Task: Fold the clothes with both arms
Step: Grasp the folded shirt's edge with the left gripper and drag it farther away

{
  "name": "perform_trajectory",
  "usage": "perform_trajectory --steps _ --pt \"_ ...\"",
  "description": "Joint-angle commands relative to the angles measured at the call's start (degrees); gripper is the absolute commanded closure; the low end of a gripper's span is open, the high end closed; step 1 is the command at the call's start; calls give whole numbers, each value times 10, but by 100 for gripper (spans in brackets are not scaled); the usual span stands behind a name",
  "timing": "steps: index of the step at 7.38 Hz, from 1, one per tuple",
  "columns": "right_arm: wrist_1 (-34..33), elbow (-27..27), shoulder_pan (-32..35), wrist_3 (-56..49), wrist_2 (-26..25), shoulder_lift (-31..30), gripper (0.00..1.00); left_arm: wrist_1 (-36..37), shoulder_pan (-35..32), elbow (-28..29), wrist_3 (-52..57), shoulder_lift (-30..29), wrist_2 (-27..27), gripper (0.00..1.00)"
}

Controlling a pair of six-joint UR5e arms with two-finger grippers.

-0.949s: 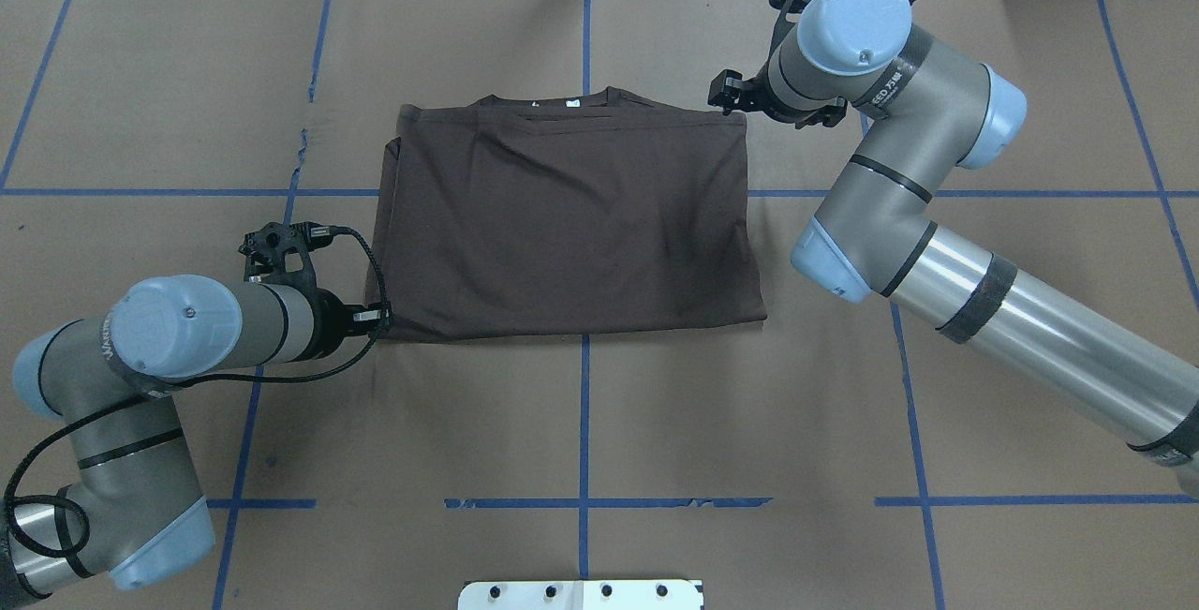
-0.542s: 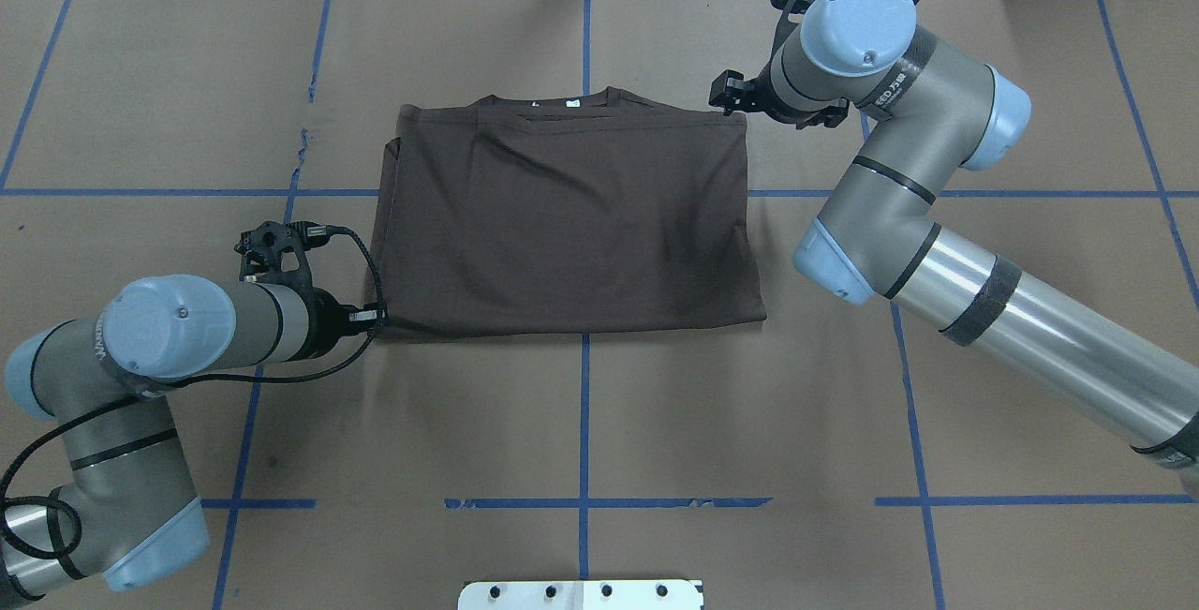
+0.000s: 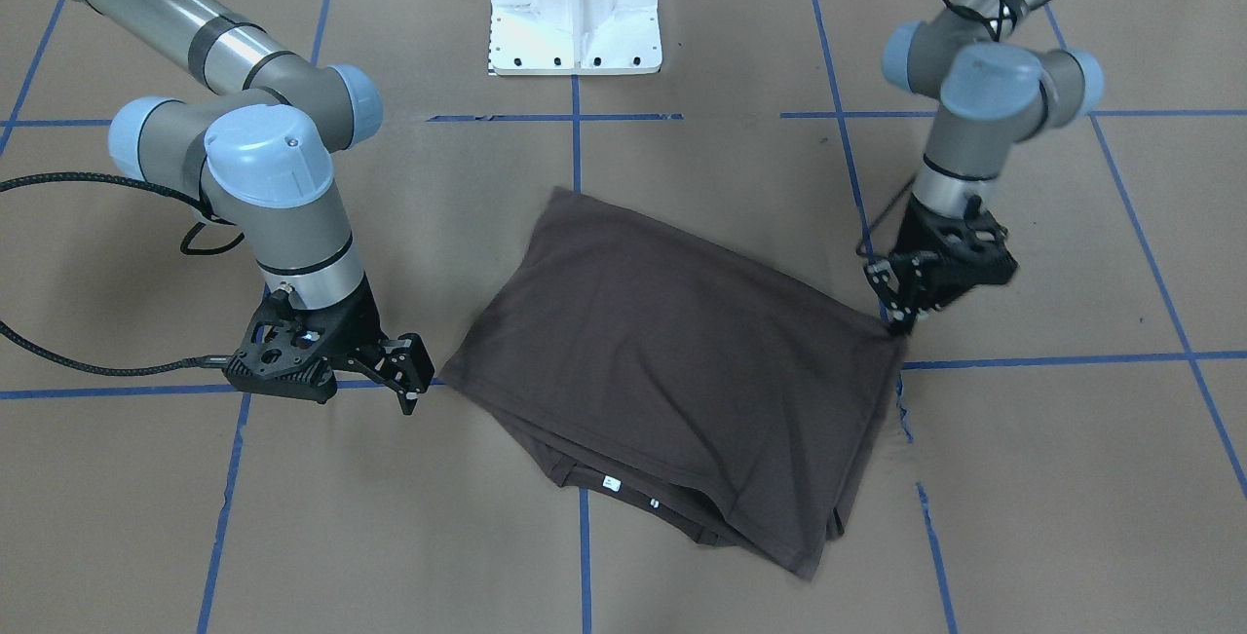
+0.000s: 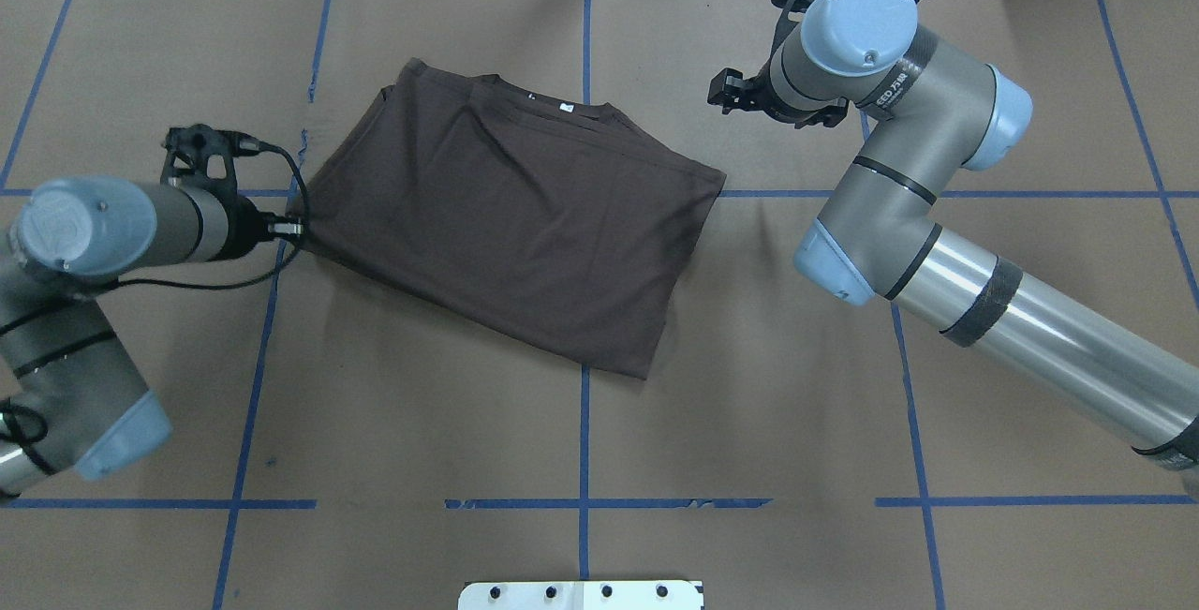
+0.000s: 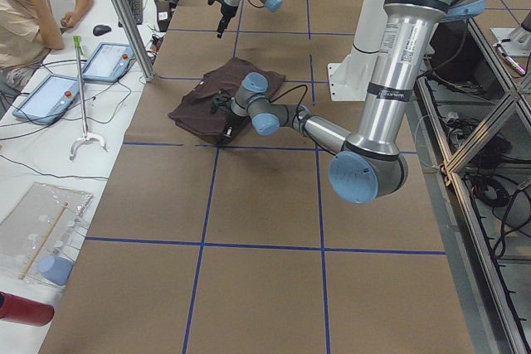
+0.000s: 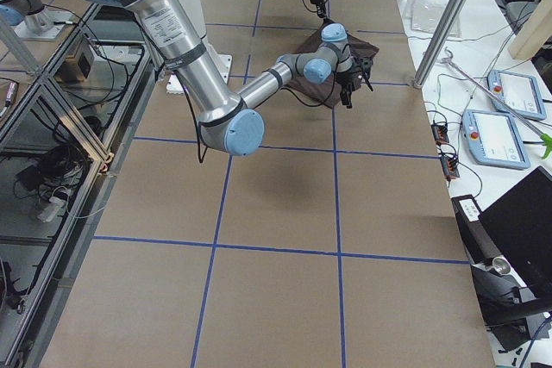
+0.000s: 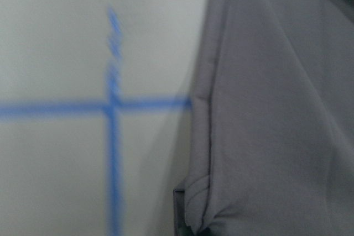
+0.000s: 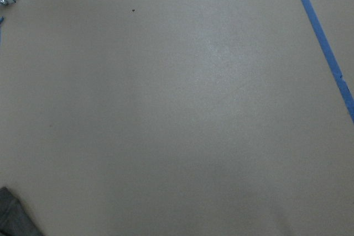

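The dark grey-brown T-shirt (image 4: pixel 506 216) lies folded into a rectangle, skewed on the brown paper. Its collar and small white neck tag (image 4: pixel 566 107) face the far side. My left gripper (image 4: pixel 292 228) is shut on the shirt's left corner, low at the table; the front view shows the same pinch, left gripper (image 3: pixel 894 324) on T-shirt (image 3: pixel 682 361). My right gripper (image 4: pixel 721 91) stands open and holds nothing, a short gap from the shirt's right corner, as right gripper (image 3: pixel 409 383) also shows. The right wrist view shows mostly bare paper and a sliver of cloth (image 8: pixel 11 222).
Brown paper (image 4: pixel 581 441) with blue tape lines covers the table. The white pedestal base (image 3: pixel 575 11) stands at the robot's side. A person (image 5: pixel 33 14) sits at a side desk with tablets (image 5: pixel 104 60) beyond the far edge.
My left gripper has dragged the shirt's corner left and away from the robot, swinging the whole shirt askew. Its right corner drew away from the right gripper, which barely moved.
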Motion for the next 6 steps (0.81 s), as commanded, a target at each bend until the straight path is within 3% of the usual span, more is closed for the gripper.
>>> perform_trajectory --steps 1,2,3,4,5,6 --pt "-8 24 -3 3 2 -8 0 -85 -60 234 22 -149 27 100" --pt "-11 50 -4 7 2 -19 0 -126 -78 355 34 -227 35 100" --pt "-12 73 -5 9 3 -35 0 -134 -82 404 38 -253 64 100" --pt "-22 83 -11 9 3 -40 0 -138 -96 402 57 -252 65 100" --pt "-21 82 -22 11 0 -39 0 -141 -95 401 71 -247 64 1" --pt "-20 77 -33 27 -1 -29 0 -141 -101 372 127 -238 60 0"
